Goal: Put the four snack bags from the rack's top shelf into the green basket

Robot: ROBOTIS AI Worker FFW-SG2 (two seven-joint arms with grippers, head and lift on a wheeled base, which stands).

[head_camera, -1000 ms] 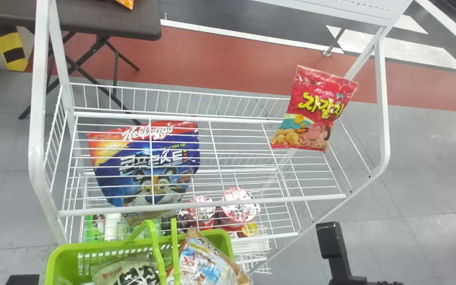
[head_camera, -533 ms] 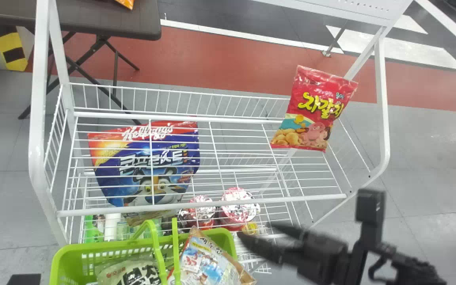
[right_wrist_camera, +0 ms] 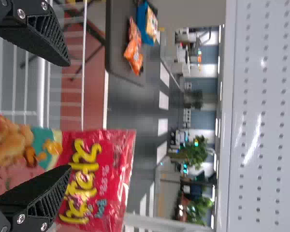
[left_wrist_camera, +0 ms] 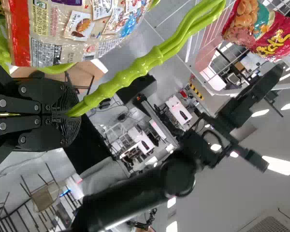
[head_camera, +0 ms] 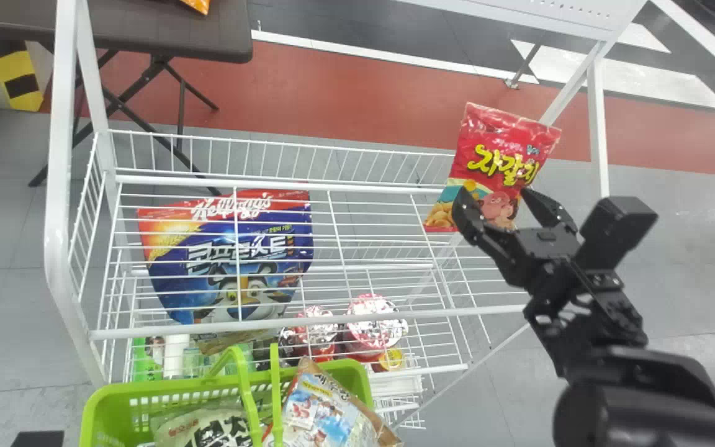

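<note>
Right hand risen near red bag, fingers spread, bag's long axis tilted, top rightward

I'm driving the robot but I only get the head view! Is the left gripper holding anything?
Observer: Yes, the left gripper is shut on the green basket's handle.
Operator: Cool! Are both right fingers over the red bag?
Observer: From the right wrist, only one finger overlaps the red bag; the other is past its side edge, over the rack.
Operator: What's on the dark table?
Observer: An orange bag with a blue package beside it.
</note>
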